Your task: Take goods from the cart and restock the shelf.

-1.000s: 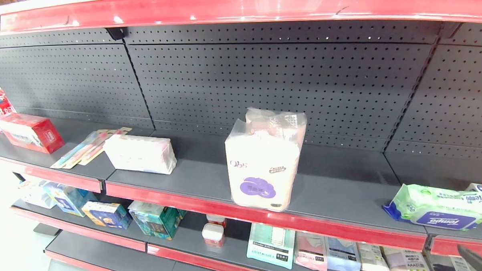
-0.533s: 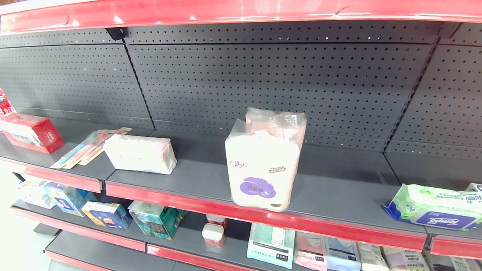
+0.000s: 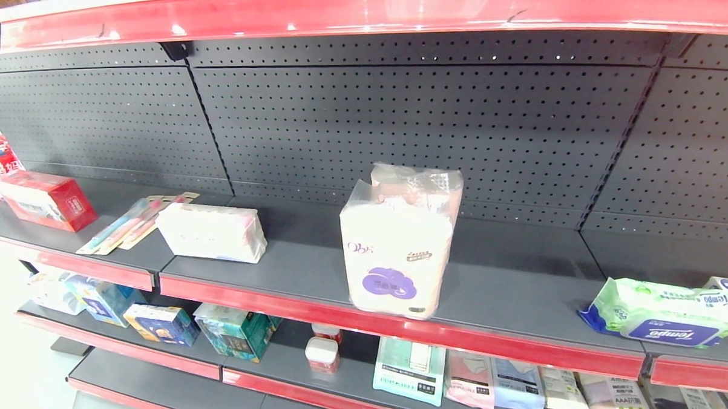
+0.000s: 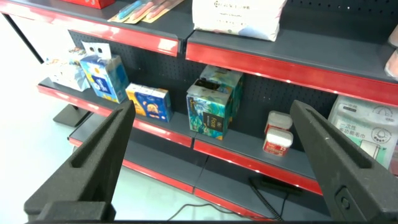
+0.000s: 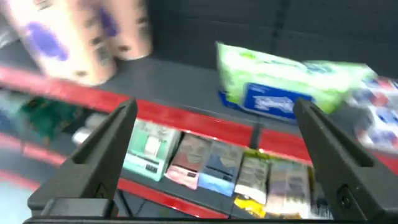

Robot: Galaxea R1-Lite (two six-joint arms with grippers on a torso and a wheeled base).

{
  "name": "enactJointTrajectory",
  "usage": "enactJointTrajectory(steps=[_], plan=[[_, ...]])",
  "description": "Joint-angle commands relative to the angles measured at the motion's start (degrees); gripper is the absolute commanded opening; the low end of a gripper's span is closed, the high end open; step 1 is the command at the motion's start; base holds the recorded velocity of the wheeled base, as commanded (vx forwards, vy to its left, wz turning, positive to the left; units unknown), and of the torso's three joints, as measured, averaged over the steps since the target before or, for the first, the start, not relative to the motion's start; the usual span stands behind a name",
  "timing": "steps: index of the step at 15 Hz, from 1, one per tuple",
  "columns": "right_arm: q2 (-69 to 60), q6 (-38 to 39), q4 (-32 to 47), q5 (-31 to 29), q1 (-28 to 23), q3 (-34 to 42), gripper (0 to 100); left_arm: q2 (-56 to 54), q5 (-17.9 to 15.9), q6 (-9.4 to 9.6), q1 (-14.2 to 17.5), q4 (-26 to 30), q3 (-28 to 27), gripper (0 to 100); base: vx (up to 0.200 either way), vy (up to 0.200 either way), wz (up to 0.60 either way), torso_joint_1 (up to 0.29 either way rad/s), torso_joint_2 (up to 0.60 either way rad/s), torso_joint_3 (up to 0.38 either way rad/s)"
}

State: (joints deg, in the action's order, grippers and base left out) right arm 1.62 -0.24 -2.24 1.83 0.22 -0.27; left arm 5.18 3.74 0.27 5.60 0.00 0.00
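Shelf (image 3: 512,296): dark metal deck with a red front lip; all places below are given from the roll pack.

Roll pack (image 3: 399,252): stands upright at the shelf's front edge, mid-bay. Judged light and bulky. It is soft paper under loose, slick film, so it will give under squeeze. Take it low across the firm body, not by the slack film bunched on top. It bears a purple cloud-shaped label and small print, not transcribed.

Wipes pack (image 3: 664,315): lies flat, well to the right of the roll pack. Judged floppy, denser, with a slippery wrap. Green with a blue label panel.

Soft white pack (image 3: 210,232): to the left of the roll pack. Pillowy; you should grip it across the short side. Faint print.

Red box (image 3: 46,200): far left of the roll pack. Stiff card, flat faces, the easiest hold.

Toothbrush cards (image 3: 134,221): between the red box and the soft white pack. Thin and flat, hard to get under.

Left gripper (image 4: 211,112): fingers (image 4: 93,162) spread wide, nothing held, facing the lower tiers.

Right gripper (image 5: 216,106): fingers (image 5: 93,168) spread wide, empty, right of the roll pack.
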Motion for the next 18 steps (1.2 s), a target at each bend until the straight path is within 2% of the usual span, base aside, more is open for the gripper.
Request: enactJointTrajectory(steps=[1,3,4,5,6,8,15,18], plan=[[-1.6,1.9,0.1,-9.7,-0.2,-0.3,100,0.1,-0.1,0.00,0.0,0.0,0.0,100,0.000,0.000,0.00,0.000,0.00,0.000],[-1.5,4.4,0.5,-9.6,-0.2,-0.5,100,0.1,0.0,0.00,0.0,0.0,0.0,100,0.000,0.000,0.00,0.000,0.00,0.000],[-1.6,-4.0,-0.3,0.2,-0.1,0.2,100,0.1,0.0,0.00,0.0,0.0,0.0,100,0.000,0.000,0.00,0.000,0.00,0.000],[-1.6,-6.1,-0.7,4.8,-0.2,0.2,100,0.1,0.0,0.00,0.0,0.0,0.0,100,0.000,0.000,0.00,0.000,0.00,0.000],[-1.6,-3.6,0.2,4.2,-0.2,0.3,100,0.1,-0.1,0.00,0.0,0.0,0.0,100,0.000,0.000,0.00,0.000,0.00,0.000],[-1.6,0.3,2.4,-2.2,-0.2,0.2,100,0.1,0.0,0.00,0.0,0.0,0.0,100,0.000,0.000,0.00,0.000,0.00,0.000],[-1.6,-0.2,2.4,-1.7,-0.2,0.2,100,0.1,-0.1,0.08,0.0,0.0,0.0,100,0.000,0.000,0.00,0.000,0.00,0.000],[-1.6,-0.1,2.4,-1.7,-0.2,0.2,100,0.1,-0.1,0.00,0.0,0.0,0.0,100,0.000,0.000,-0.60,0.002,0.00,0.004]])
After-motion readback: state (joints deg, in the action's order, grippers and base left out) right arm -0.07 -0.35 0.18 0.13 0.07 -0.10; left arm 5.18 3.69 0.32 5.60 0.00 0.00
